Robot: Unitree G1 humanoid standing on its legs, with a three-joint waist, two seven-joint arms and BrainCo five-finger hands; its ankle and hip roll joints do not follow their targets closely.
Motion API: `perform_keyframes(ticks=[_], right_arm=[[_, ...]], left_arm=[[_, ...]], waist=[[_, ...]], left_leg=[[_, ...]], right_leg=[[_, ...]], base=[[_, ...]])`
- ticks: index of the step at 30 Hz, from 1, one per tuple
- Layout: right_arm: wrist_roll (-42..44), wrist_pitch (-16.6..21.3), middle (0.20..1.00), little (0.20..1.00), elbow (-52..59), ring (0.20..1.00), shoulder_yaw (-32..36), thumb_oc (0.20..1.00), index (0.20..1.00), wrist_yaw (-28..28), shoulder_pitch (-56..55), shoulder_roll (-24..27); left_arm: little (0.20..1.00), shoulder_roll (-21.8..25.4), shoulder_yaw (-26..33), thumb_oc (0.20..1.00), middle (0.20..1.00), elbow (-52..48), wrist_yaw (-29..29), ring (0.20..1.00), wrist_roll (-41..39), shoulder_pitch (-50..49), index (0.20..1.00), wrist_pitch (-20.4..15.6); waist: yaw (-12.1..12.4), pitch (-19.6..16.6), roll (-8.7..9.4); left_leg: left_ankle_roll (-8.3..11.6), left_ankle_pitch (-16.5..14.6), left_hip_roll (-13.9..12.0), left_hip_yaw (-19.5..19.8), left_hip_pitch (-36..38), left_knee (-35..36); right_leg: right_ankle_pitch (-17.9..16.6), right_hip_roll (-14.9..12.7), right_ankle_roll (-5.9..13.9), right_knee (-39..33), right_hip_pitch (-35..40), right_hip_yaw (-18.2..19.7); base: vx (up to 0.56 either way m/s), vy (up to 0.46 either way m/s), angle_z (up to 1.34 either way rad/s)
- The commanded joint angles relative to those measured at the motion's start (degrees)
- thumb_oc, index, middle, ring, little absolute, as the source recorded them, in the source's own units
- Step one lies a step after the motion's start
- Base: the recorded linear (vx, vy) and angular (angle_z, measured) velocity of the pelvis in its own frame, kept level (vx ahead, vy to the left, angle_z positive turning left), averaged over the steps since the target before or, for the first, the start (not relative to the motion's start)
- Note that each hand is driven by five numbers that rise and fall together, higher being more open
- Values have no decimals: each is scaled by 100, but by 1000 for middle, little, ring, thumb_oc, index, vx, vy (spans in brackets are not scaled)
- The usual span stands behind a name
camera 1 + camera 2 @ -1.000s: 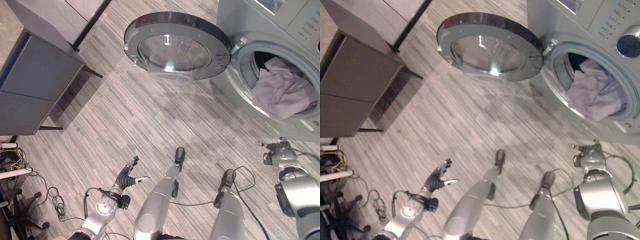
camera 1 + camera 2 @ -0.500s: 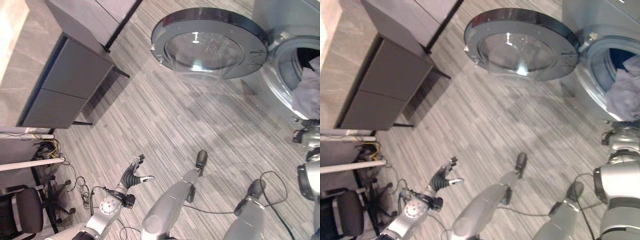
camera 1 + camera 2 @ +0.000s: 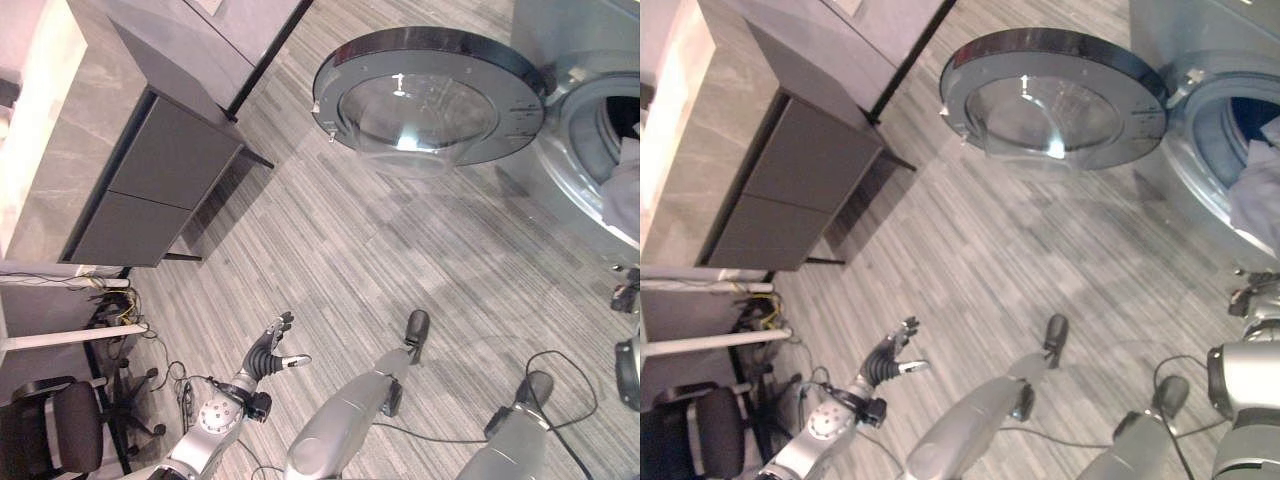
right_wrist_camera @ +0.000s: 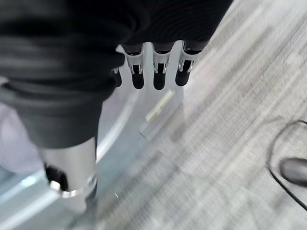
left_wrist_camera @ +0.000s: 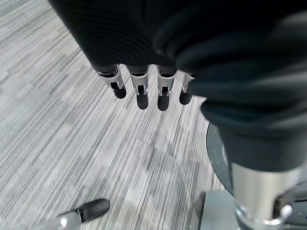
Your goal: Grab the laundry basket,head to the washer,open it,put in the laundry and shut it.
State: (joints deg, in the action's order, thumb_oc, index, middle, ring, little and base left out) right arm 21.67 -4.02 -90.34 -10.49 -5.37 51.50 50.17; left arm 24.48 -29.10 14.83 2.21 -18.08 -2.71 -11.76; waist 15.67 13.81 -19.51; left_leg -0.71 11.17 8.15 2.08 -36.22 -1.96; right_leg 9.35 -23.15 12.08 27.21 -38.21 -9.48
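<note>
Washer [image 3: 1200, 40] sits at the upper right of the head views, drum opening facing the floor space in front. Its round door [image 3: 430, 95] is swung fully open to the left, glass bowl in a dark rim, hinged at the washer's front. Grey cabinet [image 3: 150, 180] stands well apart at the left on thin black legs, with a black office chair [image 3: 45, 440] near it at the lower left corner. Striped grey floor [image 3: 330, 250] between them. Laundry [image 3: 1255, 195]: pale lilac cloth lying inside the drum, bulging at the opening's lower edge. Left hand [image 3: 268, 352] hangs low at lower left over bare floor, fingers [image 5: 139, 91] straight and slightly spread, thumb apart, holding nothing. Right hand [image 3: 1257, 298] is at the right edge just below the drum opening; in its wrist view the fingers [image 4: 159, 72] are straight in a row, side by side, empty, with the washer's front rim and lilac cloth showing beside the hand.
</note>
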Motion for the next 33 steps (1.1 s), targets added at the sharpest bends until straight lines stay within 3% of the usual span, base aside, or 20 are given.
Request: perform_keyframes(ticks=[1,2,7,13,14,16,17,18,19,20,29,33], right_arm=[[31,47,1000,1000,227,1000,-342,1000,1000,399,114,313],[-93,58,1000,1000,245,1000,-491,1000,1000,527,122,228],[-486,24,1000,1000,171,1000,-734,1000,1000,742,118,155],[-646,-30,1000,1000,-152,1000,-597,1000,1000,418,370,407],[-509,-26,1000,1000,-171,1000,-427,1000,1000,199,473,686],[-455,-22,1000,1000,-156,1000,-390,1000,1000,162,505,787],[-421,-15,1000,1000,-134,1000,-382,1000,1000,132,554,867],[-400,-21,1000,1000,-138,1000,-400,1000,1000,104,622,928],[-374,-12,1000,1000,-130,1000,-402,1000,1000,70,678,989],[-346,-17,1000,1000,-139,1000,-408,1000,1000,41,735,1061],[-134,45,1000,1000,-118,1000,-495,1000,1000,-173,1166,1177],[310,277,1000,1000,155,1000,-562,1000,1000,-463,1660,1142]], left_arm=[[1000,98,16,1000,1000,14,-114,1000,-68,183,1000,-24],[1000,124,-24,1000,1000,14,-169,1000,-69,189,1000,19],[1000,208,-25,1000,1000,-37,-261,1000,-105,132,1000,68],[1000,232,-17,1000,1000,-119,-208,1000,-103,84,1000,76],[1000,229,-2,1000,1000,-193,-185,1000,-104,54,1000,56],[1000,238,7,1000,1000,-214,-188,1000,-98,48,1000,42],[1000,245,14,1000,1000,-236,-191,1000,-110,46,1000,33],[1000,247,13,1000,1000,-236,-192,1000,-117,45,1000,36],[1000,255,23,1000,1000,-262,-194,1000,-144,47,1000,26],[1000,259,34,1000,1000,-297,-194,1000,-166,48,1000,15],[1000,261,88,1000,1000,-398,-114,1000,-275,67,1000,-23],[1000,266,153,1000,1000,-383,-1,1000,-285,100,1000,-85]], waist=[[-14,530,176],[-29,536,263],[-55,582,282],[-11,555,182],[49,512,100],[62,495,73],[74,502,16],[82,472,43],[92,481,-15],[98,448,7],[123,388,-89],[196,348,-118]], left_leg=[[451,-777,-396,-57,-566,-709],[479,-943,-409,-40,-565,-796],[461,-1009,-416,-60,-625,-959],[449,-1021,-383,-54,-612,-915],[451,-1006,-334,-48,-605,-860],[451,-1005,-317,-44,-607,-842],[408,-857,-306,-65,-678,-826],[451,-998,-292,-44,-628,-825],[404,-854,-282,-67,-697,-816],[444,-999,-263,-58,-645,-816],[422,-977,-143,-71,-769,-791],[433,-922,-109,-57,-865,-699]], right_leg=[[-1073,-352,170,-2345,1762,-229],[-963,-351,171,-2325,1793,-199],[-918,-343,144,-2232,1732,-138],[-903,-378,156,-2241,1689,-112],[-916,-419,187,-2276,1680,-113],[-923,-432,195,-2288,1668,-102],[-1048,-435,193,-2292,1590,-106],[-939,-454,211,-2296,1635,-80],[-1059,-459,203,-2301,1563,-86],[-948,-483,218,-2303,1605,-61],[-984,-561,245,-2318,1475,-17],[-1016,-578,271,-2365,1401,-50]], base=[[78,-62,-14],[78,-69,-14],[18,-23,-6],[6,3,0],[31,18,0],[-8,44,-1],[29,39,-5],[-46,79,-2],[106,7,-1],[0,0,0],[27,21,2],[0,5,1]])
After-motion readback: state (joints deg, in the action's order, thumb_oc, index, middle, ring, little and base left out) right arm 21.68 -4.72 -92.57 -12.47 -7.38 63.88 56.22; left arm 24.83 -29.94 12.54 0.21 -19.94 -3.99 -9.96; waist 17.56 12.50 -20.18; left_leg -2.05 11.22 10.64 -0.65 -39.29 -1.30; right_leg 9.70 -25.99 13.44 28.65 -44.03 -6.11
